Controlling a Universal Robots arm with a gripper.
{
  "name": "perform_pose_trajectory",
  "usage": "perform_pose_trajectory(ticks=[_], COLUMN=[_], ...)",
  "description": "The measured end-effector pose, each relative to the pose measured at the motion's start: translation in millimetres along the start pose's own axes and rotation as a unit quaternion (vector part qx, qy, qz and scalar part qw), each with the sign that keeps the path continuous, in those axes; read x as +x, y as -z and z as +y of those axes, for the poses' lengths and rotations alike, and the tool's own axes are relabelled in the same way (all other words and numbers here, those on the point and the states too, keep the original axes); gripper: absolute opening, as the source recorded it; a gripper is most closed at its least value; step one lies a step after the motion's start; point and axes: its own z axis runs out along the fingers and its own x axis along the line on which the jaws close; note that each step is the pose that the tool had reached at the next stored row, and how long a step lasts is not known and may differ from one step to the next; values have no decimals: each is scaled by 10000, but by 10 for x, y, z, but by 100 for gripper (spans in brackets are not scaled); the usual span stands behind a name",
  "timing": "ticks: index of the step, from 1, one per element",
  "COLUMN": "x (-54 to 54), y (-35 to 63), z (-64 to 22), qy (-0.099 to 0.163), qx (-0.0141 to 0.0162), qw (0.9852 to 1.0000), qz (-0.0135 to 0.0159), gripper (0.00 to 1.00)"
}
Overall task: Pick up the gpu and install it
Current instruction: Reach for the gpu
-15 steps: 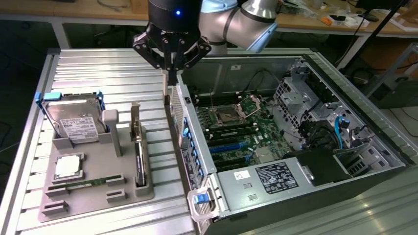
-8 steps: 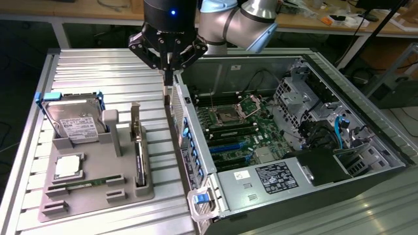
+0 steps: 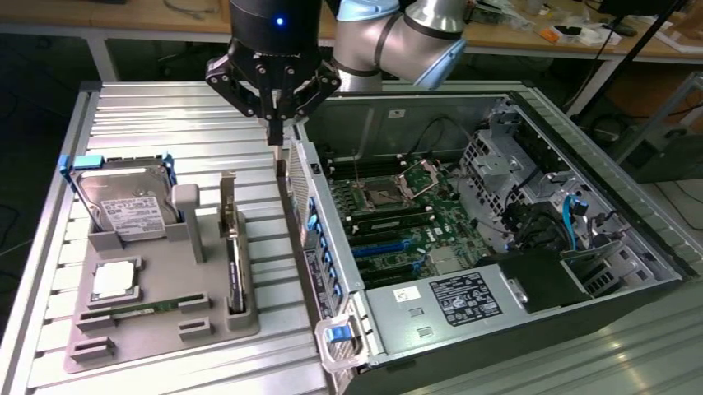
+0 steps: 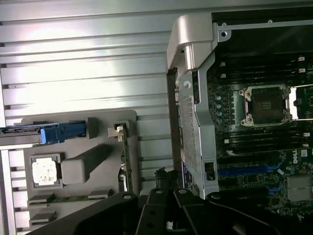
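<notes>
Gpu (image 3: 232,247), a thin, dark, flat circuit card with a pale metal bracket strip at one end, stands on its long edge in a slot of the grey moulded plastic tray (image 3: 154,341). The tray lies on the ribbed aluminium tabletop (image 3: 165,123), toward its edge at the exterior view's left. The black gripper (image 3: 277,136) hangs with its fingers pressed together on nothing, over the perforated steel wall of the open computer case (image 3: 374,123). It is beyond the card's bracket end and apart from it.
</notes>
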Motion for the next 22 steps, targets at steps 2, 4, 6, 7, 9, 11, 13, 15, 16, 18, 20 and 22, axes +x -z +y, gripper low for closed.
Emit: perform_pose_trajectory(ticks=[2,4,6,7,9,11,13,15,16,18,20,22], x=[23,48,70,92,112,134,155,175,184,203,225,244], y=[1,2,3,3,4,5,6,7,7,7,8,9], z=[-8,-17,-25,-33,-40,-47,-53,-57,-59,-62,-64,-65], qy=[0,0,0,0,0,0,0,0,0,0,0,0], qx=[0,0,0,0,0,0,0,0,0,0,0,0], qw=[10000,10000,10000,10000,10000,10000,10000,10000,10000,10000,10000,10000], qz=[0,0,0,0,0,0,0,0,0,0,0,0], gripper=[11,11,11,11,11,11,11,11,11,11,11,11])
